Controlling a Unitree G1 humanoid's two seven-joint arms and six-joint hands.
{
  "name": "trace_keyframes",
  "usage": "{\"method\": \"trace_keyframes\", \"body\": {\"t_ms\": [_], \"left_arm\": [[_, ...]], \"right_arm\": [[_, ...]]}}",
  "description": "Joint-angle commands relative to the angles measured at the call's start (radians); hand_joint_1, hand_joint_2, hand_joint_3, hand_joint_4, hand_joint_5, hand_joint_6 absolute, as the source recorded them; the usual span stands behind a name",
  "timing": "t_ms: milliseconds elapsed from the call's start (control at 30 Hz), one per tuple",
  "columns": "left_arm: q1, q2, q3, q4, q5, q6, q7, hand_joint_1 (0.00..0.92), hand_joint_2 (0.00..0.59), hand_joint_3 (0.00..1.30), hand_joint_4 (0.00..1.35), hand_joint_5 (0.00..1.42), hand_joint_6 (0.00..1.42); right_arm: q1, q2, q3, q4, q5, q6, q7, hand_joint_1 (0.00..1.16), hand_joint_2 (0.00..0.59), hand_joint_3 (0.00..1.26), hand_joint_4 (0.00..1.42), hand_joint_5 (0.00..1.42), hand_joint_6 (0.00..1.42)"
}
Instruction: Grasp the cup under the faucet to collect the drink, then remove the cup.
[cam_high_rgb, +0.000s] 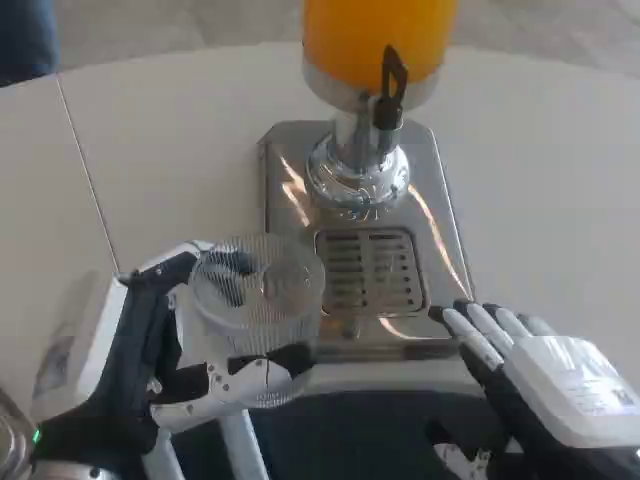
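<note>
You're getting bright, even light here, strong glare streaks on the steel dispenser base (300, 190), and the whole frame's a bit soft.

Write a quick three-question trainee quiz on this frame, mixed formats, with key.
1. True or false: the cup stands on the drip grate under the faucet.
2. Which hand holds the cup? A) left hand B) right hand C) neither
3. Fill in: the drink in the dispenser tank is ____ in colour.

Key
1. False: the cup is left of the grate, beside the steel base.
2. A: the left hand's fingers wrap the ribbed clear cup; the right hand rests open near the base's front edge.
3. Orange.
</note>
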Motion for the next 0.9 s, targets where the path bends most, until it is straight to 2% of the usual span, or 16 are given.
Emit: {"method": "trace_keyframes", "body": {"t_ms": [33, 467, 900], "left_arm": [[0.006, -0.003, -0.007, -0.026, -0.011, -0.031, -0.004, 0.542, 0.07, 0.93, 1.17, 1.38, 1.42], [0.0, -0.002, -0.008, -0.02, -0.01, -0.028, -0.008, 0.542, 0.07, 0.93, 1.17, 1.38, 1.42], [-0.046, -0.025, -0.037, 0.024, 0.011, -0.02, 0.01, 0.542, 0.071, 0.93, 1.17, 1.38, 1.42]], "right_arm": [[0.008, -0.001, 0.003, -0.003, 0.006, 0.002, -0.002, 0.56, 0.458, 0.04, 0.0, 0.0, 0.0], [0.012, 0.003, 0.012, -0.006, 0.005, 0.008, 0.003, 0.56, 0.458, 0.04, 0.0, 0.0, 0.0], [-0.004, -0.002, 0.015, -0.01, 0.008, 0.013, 0.019, 0.56, 0.458, 0.04, 0.0, 0.0, 0.0]]}}
